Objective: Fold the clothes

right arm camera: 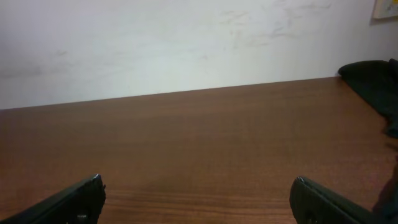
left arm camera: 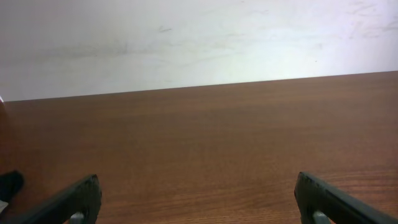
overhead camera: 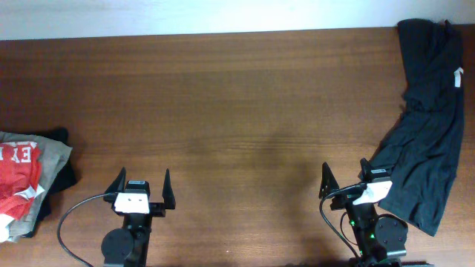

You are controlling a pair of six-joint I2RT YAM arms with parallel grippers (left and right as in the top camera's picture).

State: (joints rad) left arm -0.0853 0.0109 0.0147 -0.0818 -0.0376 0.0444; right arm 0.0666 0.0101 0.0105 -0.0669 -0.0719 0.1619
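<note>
- While both arms sat raised at the near edge of the bench (overhead camera: 237,96), neither held cloth. The left fingers (overhead camera: 117,182) stood wide apart and so did the right fingers (overhead camera: 325,182). Each wrist view showed only bare wood between the pair.
- The clothes lay in two spots, well apart:
  - A black garment (overhead camera: 427,111) ran down the bench's far-right side, w/ a white tag (overhead camera: 458,76) near its outer edge. Its lower end lay just beside the right arm.
  - A heap sat at the left edge, w/ a red-orange T-shirt (overhead camera: 18,174) on top of a khaki piece (overhead camera: 53,159). Whether that heap was folded, you couldn't tell from above.
- Judgement: the task looked barely begun on the black garment, since nothing lay spread mid-bench. The step in hand was prob. fetching it w/ the right arm.
- To do that well:
  - Pinch a hem or corner, not the bunched middle, so the garment opens as it drags.
  - Come down w/ the fingers wide, close on one layer only, then pull slowly toward the centre.
  - Bring the left arm across to take the opposite edge, so you can tension the cloth flat before any fold.
- The garment's outer part lay flat on the bench, with wood showing beyond it.
</note>
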